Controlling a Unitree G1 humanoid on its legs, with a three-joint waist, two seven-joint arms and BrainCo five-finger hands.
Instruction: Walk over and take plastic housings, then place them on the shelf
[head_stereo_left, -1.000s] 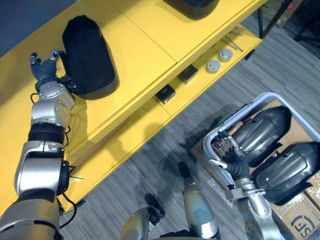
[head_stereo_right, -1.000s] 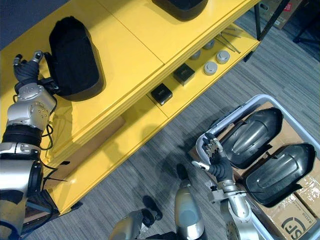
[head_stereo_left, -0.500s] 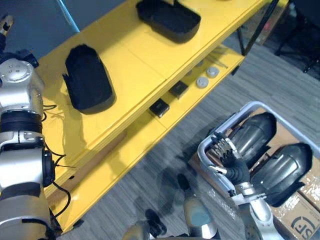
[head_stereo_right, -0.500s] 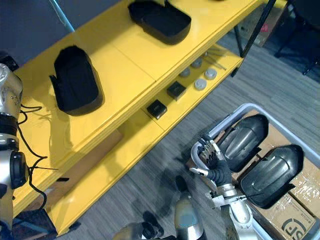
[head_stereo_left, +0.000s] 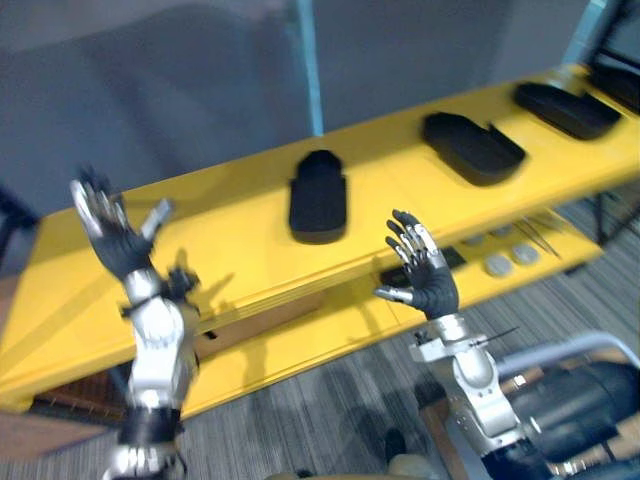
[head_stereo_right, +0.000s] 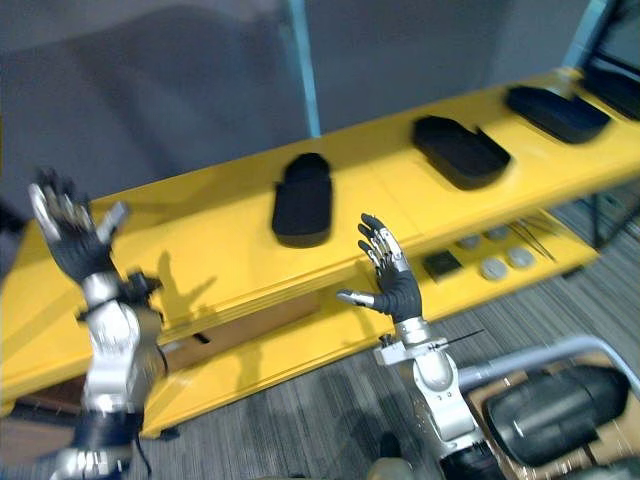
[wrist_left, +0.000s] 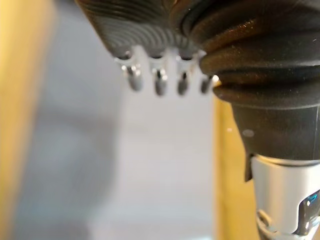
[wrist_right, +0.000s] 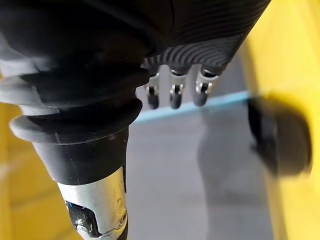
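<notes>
Your left hand (head_stereo_left: 115, 235) and right hand (head_stereo_left: 430, 285) are both raised, fingers spread apart, holding nothing. Black housings (head_stereo_left: 317, 195) lie on the yellow shelf (head_stereo_left: 230, 225) top; another housing (head_stereo_right: 545, 405) sits low, right.

The shelf (head_stereo_left: 230, 222) is showing bright plain yellow, the plastic housings (head_stereo_left: 318, 195) on it are showing matt black, the wall (head_stereo_left: 180, 80) is showing flat grey with two light-blue upright strips (head_stereo_left: 308, 70), and the floor (head_stereo_left: 330, 400) is showing grey streaked carpet
</notes>
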